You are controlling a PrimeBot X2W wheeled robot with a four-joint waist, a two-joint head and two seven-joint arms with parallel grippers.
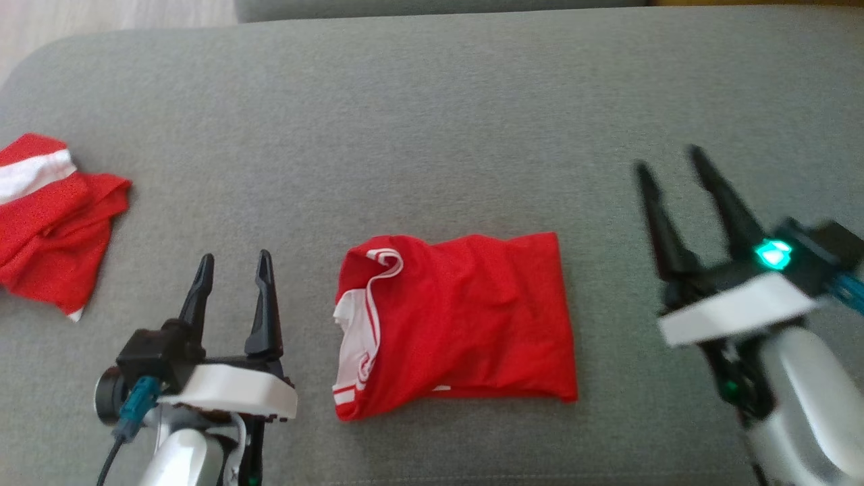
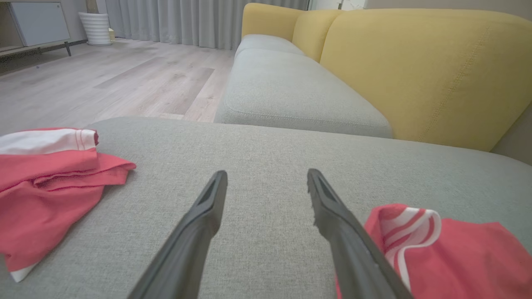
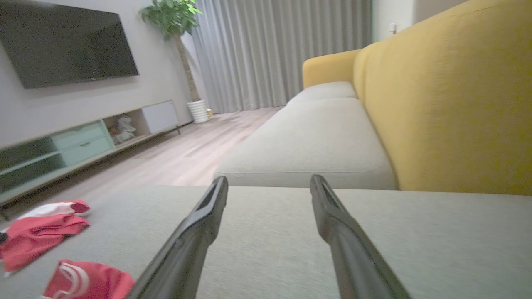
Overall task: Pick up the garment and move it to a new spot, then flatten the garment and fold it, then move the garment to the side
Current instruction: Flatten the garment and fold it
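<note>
Garment (image 1: 466,317) folded, long axis crosswise, collar leftward — left gripper (image 1: 235,258) and right gripper (image 1: 667,159) jaws apart.

Plenty of bare grey cushion (image 1: 432,121) beyond the folded red shirt (image 1: 459,317), open right up to the far edge. There's a free strip between it and the other red shirt (image 1: 54,223) bunched at the left edge, but the left gripper (image 1: 235,258) is parked in that gap. The right side is open as far as the right gripper (image 1: 668,160). The yellow backrest (image 2: 415,62) walls off the far right corner.
</note>
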